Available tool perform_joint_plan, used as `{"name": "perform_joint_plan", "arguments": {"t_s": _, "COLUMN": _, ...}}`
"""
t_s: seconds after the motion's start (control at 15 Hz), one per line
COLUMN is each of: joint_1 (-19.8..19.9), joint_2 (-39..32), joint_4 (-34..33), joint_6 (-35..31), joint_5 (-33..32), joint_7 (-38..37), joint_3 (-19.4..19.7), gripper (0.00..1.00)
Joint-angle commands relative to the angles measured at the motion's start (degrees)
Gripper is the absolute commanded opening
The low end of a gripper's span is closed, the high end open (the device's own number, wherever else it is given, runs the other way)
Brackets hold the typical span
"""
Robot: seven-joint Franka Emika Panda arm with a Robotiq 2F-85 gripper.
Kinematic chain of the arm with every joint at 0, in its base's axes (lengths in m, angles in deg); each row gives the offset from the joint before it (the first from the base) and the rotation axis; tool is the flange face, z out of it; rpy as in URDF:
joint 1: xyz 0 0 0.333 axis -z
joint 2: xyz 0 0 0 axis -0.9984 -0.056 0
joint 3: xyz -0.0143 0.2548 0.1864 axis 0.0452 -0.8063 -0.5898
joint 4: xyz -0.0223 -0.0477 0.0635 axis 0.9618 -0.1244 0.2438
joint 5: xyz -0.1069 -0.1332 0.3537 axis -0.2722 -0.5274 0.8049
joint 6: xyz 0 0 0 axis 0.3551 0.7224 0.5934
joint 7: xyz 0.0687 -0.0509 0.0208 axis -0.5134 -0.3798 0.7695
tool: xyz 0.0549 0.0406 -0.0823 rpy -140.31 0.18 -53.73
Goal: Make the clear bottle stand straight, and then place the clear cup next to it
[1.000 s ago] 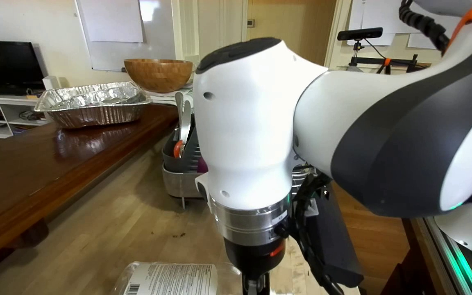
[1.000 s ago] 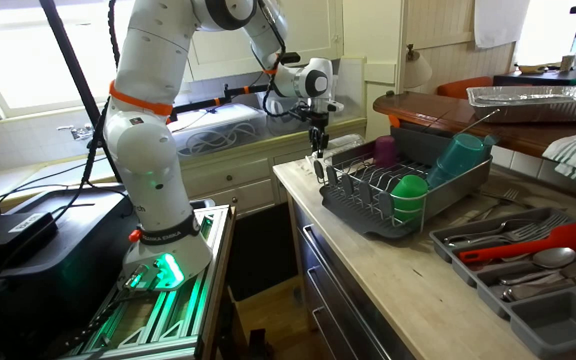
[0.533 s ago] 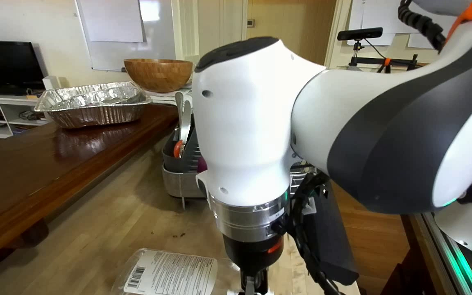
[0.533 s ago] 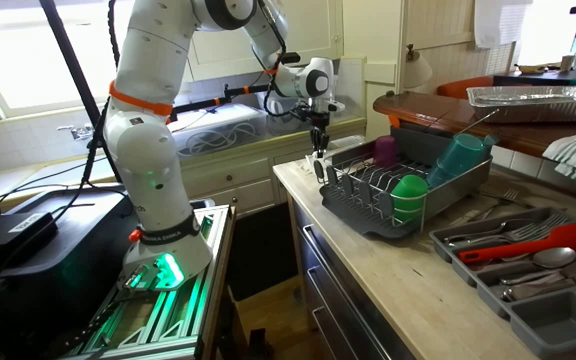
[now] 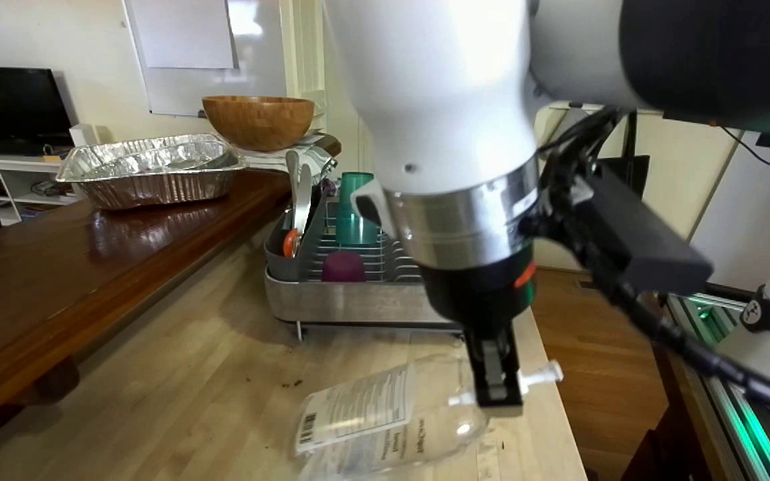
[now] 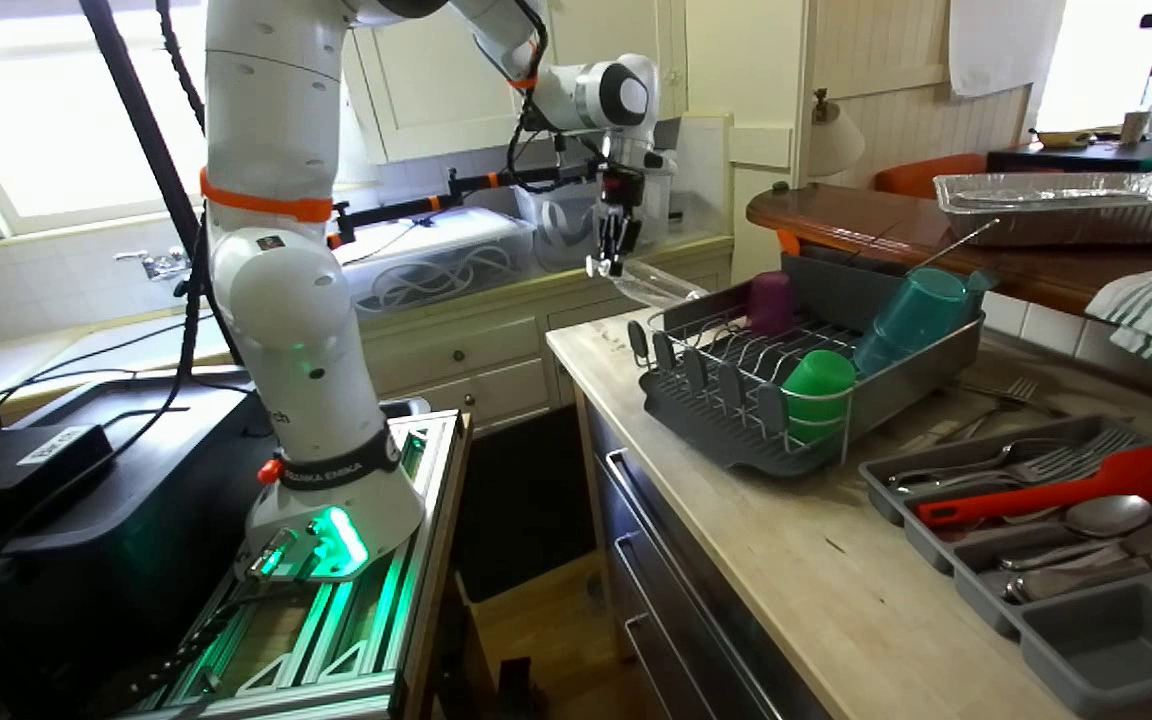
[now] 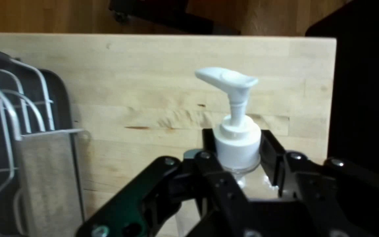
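Observation:
The clear bottle (image 5: 361, 414) with its pale label is tilted, base toward the lower left in an exterior view. It also shows in an exterior view (image 6: 661, 286), sloping down from its cap. My gripper (image 5: 500, 399) is shut on the white pump cap (image 7: 238, 144), with a finger on each side of it in the wrist view. Whether the bottle's base touches the counter I cannot tell. The cup (image 6: 771, 303), a magenta tumbler, stands in the dish rack, and it shows in both exterior views (image 5: 343, 266), apart from the gripper.
The dish rack (image 5: 358, 300) stands beside the bottle on the wooden counter (image 6: 766, 560). It also holds a teal cup (image 6: 911, 312) and a green cup (image 6: 819, 392). A cutlery tray (image 6: 1096, 640) lies beyond. The counter's edge (image 7: 156, 34) runs behind the cap in the wrist view.
My gripper has risen, carrying the bottle's cap end up with it. The bottle, low by the counter before, is now raised and tilted. The cup has not moved.

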Motion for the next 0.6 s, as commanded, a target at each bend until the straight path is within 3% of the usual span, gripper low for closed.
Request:
{"name": "perform_joint_plan", "arguments": {"t_s": 0.0, "joint_1": 2.53, "joint_2": 3.51, "joint_4": -2.63, "joint_6": 12.57, "joint_5": 1.67, "joint_7": 6.73, "joint_3": -2.10, "gripper": 0.12}}
{"name": "perform_joint_plan", "arguments": {"t_s": 0.2, "joint_1": 3.95, "joint_2": 3.96, "joint_4": -4.48, "joint_6": 17.55, "joint_5": 2.81, "joint_7": 11.57, "joint_3": -2.89, "gripper": 0.12}}
{"name": "perform_joint_plan", "arguments": {"t_s": 0.53, "joint_1": 5.09, "joint_2": 1.83, "joint_4": -6.19, "joint_6": 23.31, "joint_5": 3.53, "joint_7": 13.61, "joint_3": -2.93, "gripper": 0.12}}
